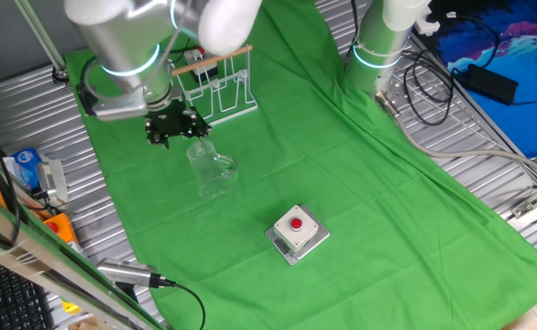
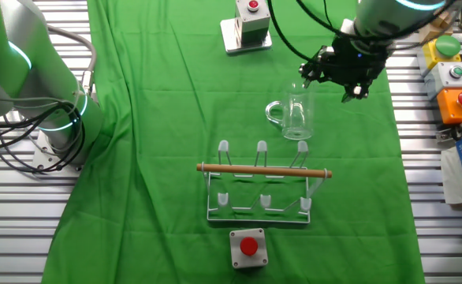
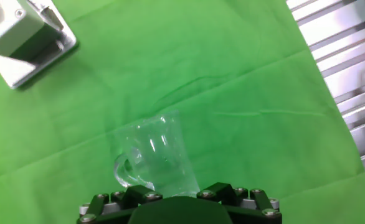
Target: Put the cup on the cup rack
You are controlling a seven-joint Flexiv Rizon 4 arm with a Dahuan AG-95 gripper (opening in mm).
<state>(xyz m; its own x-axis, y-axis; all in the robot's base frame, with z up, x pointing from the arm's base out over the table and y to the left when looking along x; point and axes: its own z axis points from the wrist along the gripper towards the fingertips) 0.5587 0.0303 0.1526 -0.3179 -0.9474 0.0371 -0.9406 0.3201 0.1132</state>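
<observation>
The clear glass cup (image 2: 296, 118) with a small side handle is on the green cloth, upright in the other fixed view; it also shows in one fixed view (image 1: 211, 168). My gripper (image 2: 339, 77) is just above and beside its rim. In the hand view the cup (image 3: 152, 155) reaches away from my gripper (image 3: 180, 194), and its near end lies between the dark fingers (image 3: 140, 194). The fingers are open, but contact with the glass cannot be made out. The cup rack (image 2: 261, 188), white with a wooden rod, stands just beyond the cup (image 1: 221, 84).
A grey box with a red button (image 1: 297, 231) sits on the cloth near the cup and shows in the hand view (image 3: 22, 38). A second button box (image 2: 247, 247) stands by the rack. A second robot arm (image 1: 385, 35) stands at the cloth's edge. Ribbed metal table surrounds the cloth.
</observation>
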